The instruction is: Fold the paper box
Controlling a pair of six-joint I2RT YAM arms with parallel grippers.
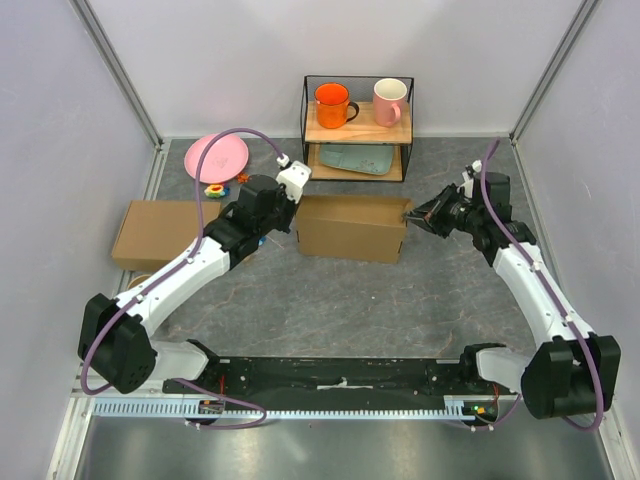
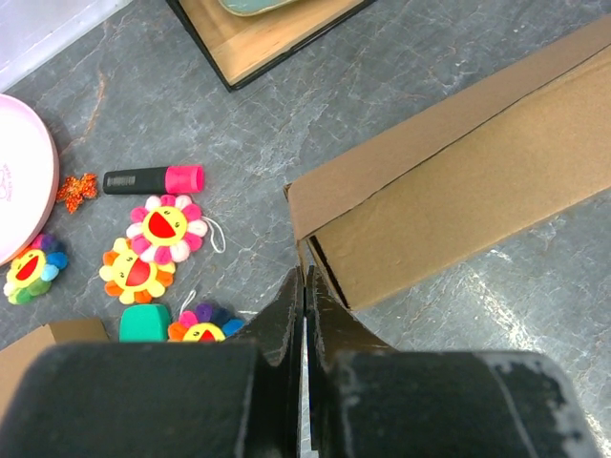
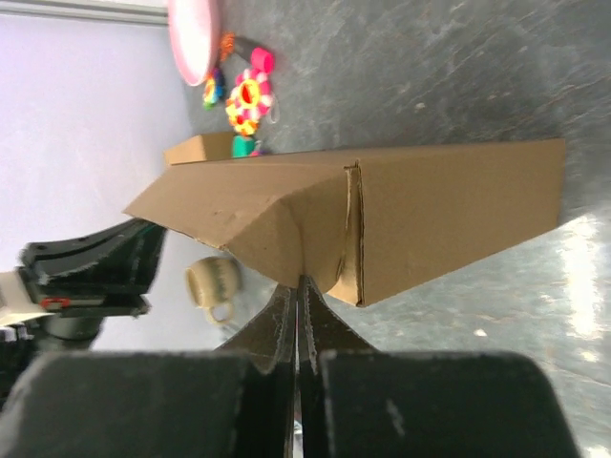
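Step in hand: I judge I'm late in the fold. The paper box (image 1: 350,228), a plain brown corrugated cardboard mailer, already stands box-shaped, and I'm working on its two ends.
Paper box: it sits mid-tabletop on the grey marbled tabletop (image 1: 330,300), long side left to right, just near of the black wire shelf with wooden boards (image 1: 358,133).
Left claw (image 2: 305,286): fully closed, with its tips right at the box's near-left corner.
Right claw (image 3: 298,286): fully closed, with its tips pressed against the right end, where a flap slopes inward.
Next move: I think the ends need tucking, so I'd push the right flap home while the left claw braces the other end. The pressure should be gentle, or the light box will likely slide.
Top view only: it shows both arms bracketing the box, and a second brown cardboard box (image 1: 160,232) well apart on the left.
Left wrist only: it shows a dark gap under the top panel at the left end, and bright flower-shaped plush toys (image 2: 167,224) lying near.
Right wrist only: it shows the angled flap and a slit beside it, and a beige cup (image 3: 212,284) beyond.
Doubt: I can't tell whether either claw has a thin tab pinched between its fingers.
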